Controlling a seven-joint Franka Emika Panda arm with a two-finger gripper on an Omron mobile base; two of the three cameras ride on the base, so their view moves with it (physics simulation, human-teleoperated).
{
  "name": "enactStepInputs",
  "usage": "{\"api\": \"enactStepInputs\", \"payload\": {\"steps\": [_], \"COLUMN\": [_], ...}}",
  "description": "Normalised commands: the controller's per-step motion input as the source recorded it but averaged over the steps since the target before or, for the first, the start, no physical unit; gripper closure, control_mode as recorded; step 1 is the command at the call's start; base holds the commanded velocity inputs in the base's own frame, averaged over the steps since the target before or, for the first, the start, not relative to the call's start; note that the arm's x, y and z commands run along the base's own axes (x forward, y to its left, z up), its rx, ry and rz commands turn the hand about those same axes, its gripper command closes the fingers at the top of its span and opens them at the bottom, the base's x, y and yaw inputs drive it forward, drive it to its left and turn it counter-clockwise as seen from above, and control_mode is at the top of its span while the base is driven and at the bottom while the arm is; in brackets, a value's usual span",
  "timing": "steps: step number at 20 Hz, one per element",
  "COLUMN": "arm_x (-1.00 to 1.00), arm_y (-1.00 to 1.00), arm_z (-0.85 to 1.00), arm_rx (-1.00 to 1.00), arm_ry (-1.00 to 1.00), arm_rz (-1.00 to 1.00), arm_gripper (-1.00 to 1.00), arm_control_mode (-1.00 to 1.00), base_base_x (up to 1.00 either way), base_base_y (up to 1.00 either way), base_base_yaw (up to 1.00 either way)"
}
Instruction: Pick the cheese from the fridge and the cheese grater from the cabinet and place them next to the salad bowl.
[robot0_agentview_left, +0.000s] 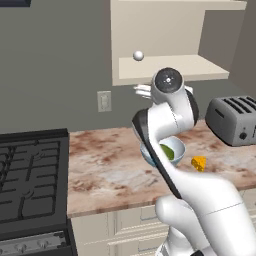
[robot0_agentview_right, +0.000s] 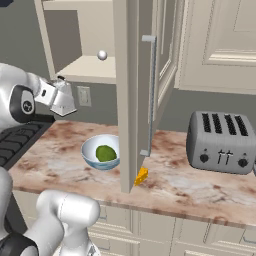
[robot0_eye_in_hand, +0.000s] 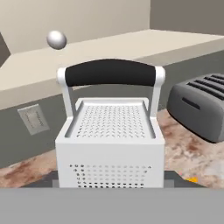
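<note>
Clearly, the small grey metal cheese grater (robot0_agentview_right: 63, 98) with its dark handle is clamped in the robot's two-finger gripper (robot0_agentview_right: 56, 96), carried in the air below the cream-coloured open wall cabinet (robot0_agentview_right: 92, 69) and above the back of the mottled brown countertop (robot0_agentview_right: 200, 192).

The main risk, as I judge it, is the grater slipping or tilting in the grip as it comes down, since it tapers and the hold sits low on its body. A careless descent could also knock the round white salad bowl (robot0_agentview_right: 101, 151) with its green leafy lump, which stands on the counter below and forward of the grater, or set the grater on the bowl's rim.

The small orange-yellow cheese wedge (robot0_agentview_right: 142, 176) lies on the countertop near its front edge, beside the bowl.

A small white ball (robot0_agentview_right: 102, 55) rests on the cabinet shelf. A grey four-slot toaster (robot0_agentview_right: 222, 141) stands toward the counter's right end, well apart from the bowl. A black stove (robot0_agentview_left: 31, 175) adjoins the counter's left end, and a white wall outlet (robot0_agentview_left: 104, 101) sits under the cabinet.
</note>
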Motion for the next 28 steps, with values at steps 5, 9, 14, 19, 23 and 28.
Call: {"api": "enactStepInputs", "payload": {"steps": [5,9,14,19,23,28], "arm_x": [-0.09,-0.05,0.0,0.0,0.0,0.0], "arm_y": [0.51,0.36,0.14,0.02,0.0,0.0], "arm_z": [-0.53,-0.52,-0.49,-0.55,-0.54,-0.44], "arm_rx": [-0.13,-0.21,-0.22,-0.06,0.0,0.01], "arm_ry": [0.17,0.16,0.04,-0.12,-0.17,-0.19], "arm_rz": [-0.05,-0.1,-0.08,-0.01,0.0,0.0], "arm_gripper": [1.0,1.0,1.0,1.0,1.0,1.0], "arm_control_mode": [-1.0,-1.0,-1.0,-1.0,-1.0,-1.0], "base_base_x": [0.0,0.0,0.0,0.0,0.0,0.0], "base_base_y": [0.0,0.0,0.0,0.0,0.0,0.0], "base_base_yaw": [0.0,0.0,0.0,0.0,0.0,0.0]}}
